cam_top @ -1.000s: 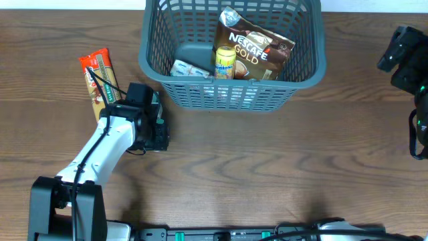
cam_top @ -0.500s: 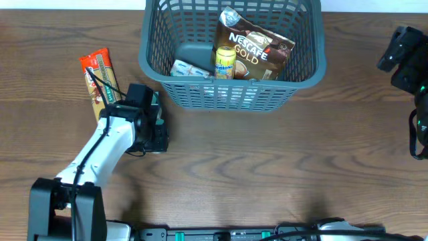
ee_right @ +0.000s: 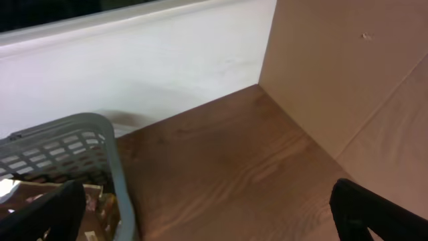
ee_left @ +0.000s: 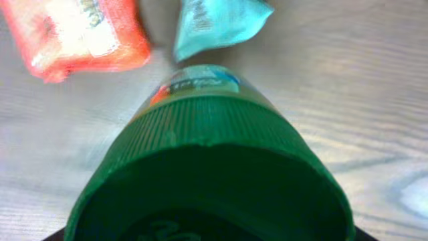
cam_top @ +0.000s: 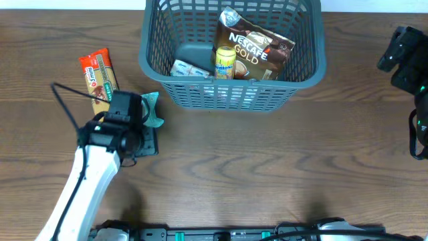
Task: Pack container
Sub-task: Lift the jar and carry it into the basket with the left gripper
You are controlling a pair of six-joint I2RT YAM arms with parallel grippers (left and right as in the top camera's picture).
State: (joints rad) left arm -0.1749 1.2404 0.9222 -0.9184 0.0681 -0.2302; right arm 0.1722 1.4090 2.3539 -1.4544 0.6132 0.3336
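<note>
Right up against my left claw (cam_top: pixel 127 110), the wrist camera is filled by a bottle (ee_left: pixel 207 154) with a ribbed green cap, cap end toward the lens and label end pointing away. The claw is clamped on the bottle. Just past the bottle's far end a teal packet (ee_left: pixel 217 23) lies flat on the table (cam_top: pixel 267 167). An orange packet (ee_left: pixel 77 33) lies a little farther out, to the left of the teal one. Beyond the claw and off to its right sits the basket (cam_top: pixel 231 94), upright on the table. Inside it a coffee bag (cam_top: pixel 251 50) leans against the right side, with a yellow jar (cam_top: pixel 225 61) in front of the bag and a small box (cam_top: pixel 187 68) flat on the bottom to the left. My right claw (ee_right: pixel 204 201) hangs well apart at the table's far right edge, fingers spread wide with nothing between them. The basket's rim is off to its left.
</note>
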